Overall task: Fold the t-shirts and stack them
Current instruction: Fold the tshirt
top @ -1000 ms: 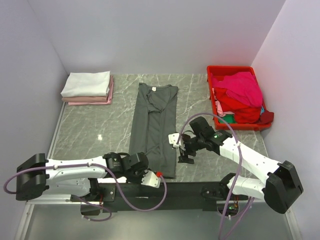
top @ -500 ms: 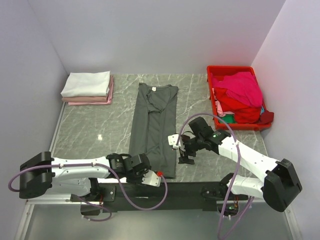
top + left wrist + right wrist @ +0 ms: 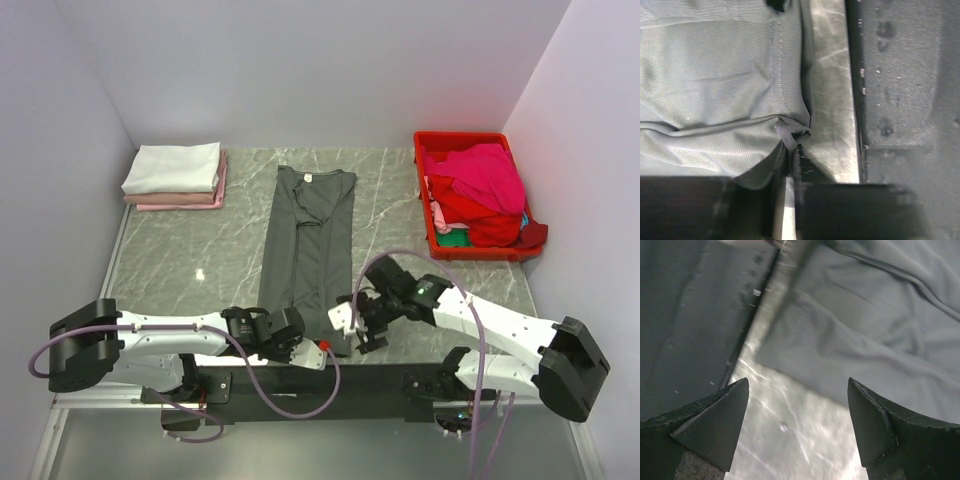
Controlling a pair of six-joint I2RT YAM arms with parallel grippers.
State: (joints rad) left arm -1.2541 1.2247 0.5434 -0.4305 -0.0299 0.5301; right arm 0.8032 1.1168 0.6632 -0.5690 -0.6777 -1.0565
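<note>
A dark charcoal-grey t-shirt [image 3: 310, 250], folded into a long strip, lies in the middle of the table. My left gripper [image 3: 283, 335] sits low at its near hem. In the left wrist view the gripper [image 3: 790, 150] is shut on a pinched fold of the t-shirt's hem [image 3: 790, 134]. My right gripper [image 3: 358, 325] hovers just right of the shirt's near right corner. It is open [image 3: 797, 390], with bare marble between its fingertips [image 3: 735, 395] and the shirt's edge [image 3: 850, 360] just ahead.
Folded white [image 3: 172, 165] and pale pink [image 3: 185, 200] tees are stacked at the back left. A red crate [image 3: 428, 215] at the back right holds loose magenta, red and green clothes. The table's dark front rail [image 3: 905, 100] runs close beside the left gripper.
The left gripper has closed on the shirt's hem. The right gripper has moved toward the table's near edge, still open.
</note>
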